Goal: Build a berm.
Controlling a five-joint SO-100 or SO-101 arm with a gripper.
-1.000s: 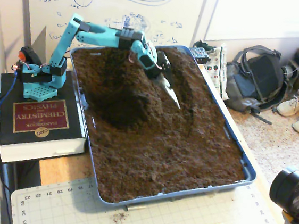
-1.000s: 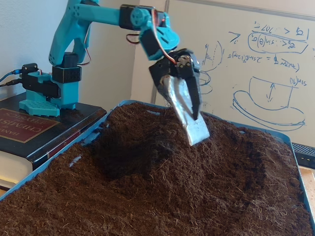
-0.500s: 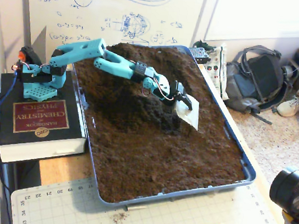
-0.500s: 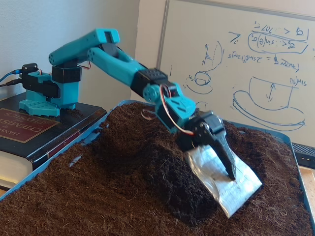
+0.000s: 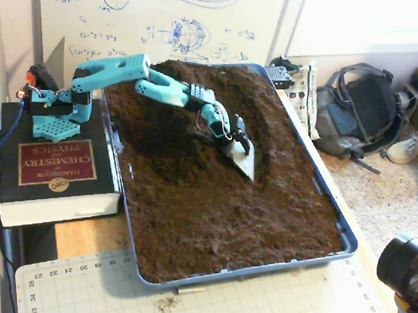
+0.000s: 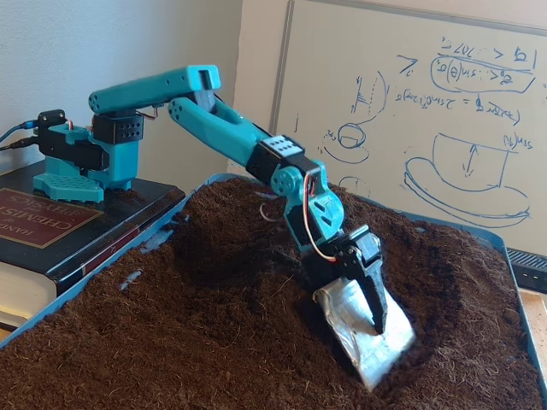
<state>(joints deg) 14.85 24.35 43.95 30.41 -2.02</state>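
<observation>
The book [image 5: 54, 174] is holding up the arm's base at the left; the claw [image 5: 241, 151] is pinching a silver scoop blade [image 6: 367, 337], digging beside the berm [image 5: 170, 134] mid-tray [image 5: 345, 246]; soil looks loose, crumbly; push low, gently.

The big black book [image 5: 56, 178] under the robot's base has a red label with gold words, "HANDBOOK of CHEMISTRY and PHYSICS". From above they read upside down. In the low side view only part of the label shows on the book [image 6: 34, 224].

The cutting mat [image 5: 178, 303] in front of the tray has small numbers along its edge: 19, 20, 21, 22, 23, and 33, 34 down the side.

The whiteboard [image 6: 427, 128] has blue drawings and scribbles I cannot read.
</observation>
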